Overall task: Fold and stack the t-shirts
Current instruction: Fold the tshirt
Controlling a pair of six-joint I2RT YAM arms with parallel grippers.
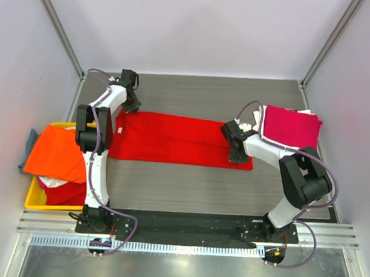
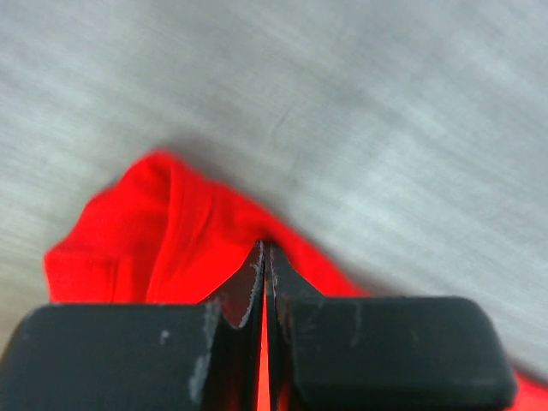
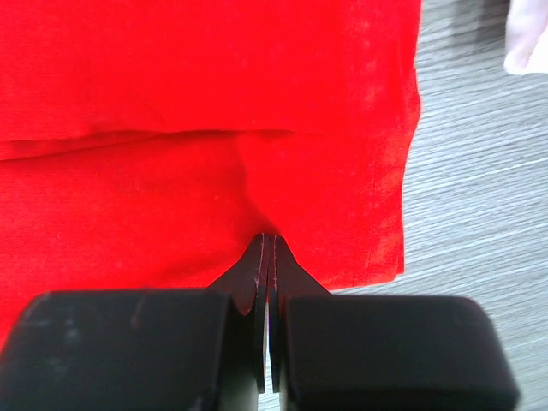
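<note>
The red shirt [image 1: 172, 138] lies stretched in a long band across the middle of the table [image 1: 194, 92]. The left gripper [image 1: 132, 105] is pinching its far left corner, fingers pressed tight on cloth, and the right gripper [image 1: 237, 155] is clamped on the near right corner. A pink shirt [image 1: 290, 127] sits folded at far right, and an orange shirt [image 1: 58, 153] drapes over the crate [image 1: 33, 201] at left.
</note>
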